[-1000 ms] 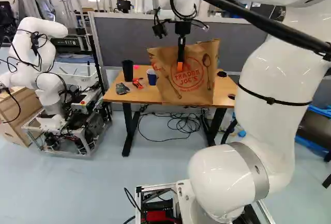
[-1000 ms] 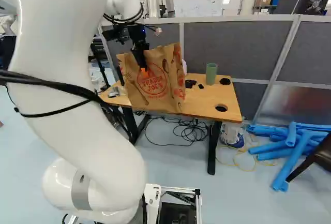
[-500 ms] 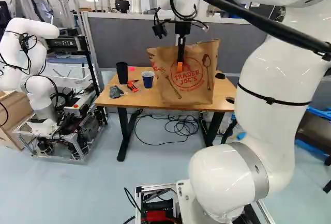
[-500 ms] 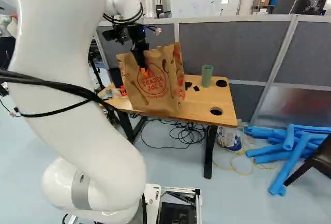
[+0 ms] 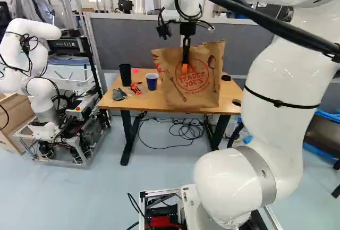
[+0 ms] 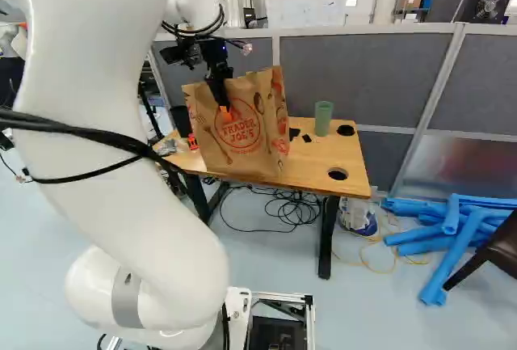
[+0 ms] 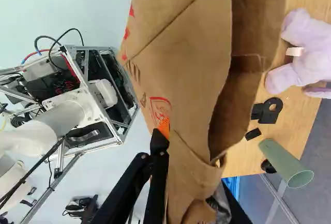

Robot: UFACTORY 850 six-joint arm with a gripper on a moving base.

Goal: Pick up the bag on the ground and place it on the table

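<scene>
The gripper [image 5: 185, 66] is shut on the upper front wall of the brown paper bag [image 5: 196, 84]. In the wrist view the gripper [image 7: 166, 130] has an orange-padded finger against the bag's outer side [image 7: 189, 58]; the other fingertip is hidden by the paper. The bag hangs upright at the front part of the wooden table [image 6: 315, 174], overlapping its front edge in both base views. Whether its bottom touches the tabletop, I cannot tell.
On the table are a black cup [image 5: 125, 75], a blue cup [image 5: 152, 81], a red tool [image 5: 136, 88], a green cup [image 6: 323, 118] and a purple plush toy [image 7: 310, 53]. Another robot [image 5: 40, 81] stands left. Blue foam tubes [image 6: 452, 225] lie right.
The base has moved: table and room shifted slightly left in both base views, mostly in the first half second. The bag stayed with the gripper, so it shifted against the table.
</scene>
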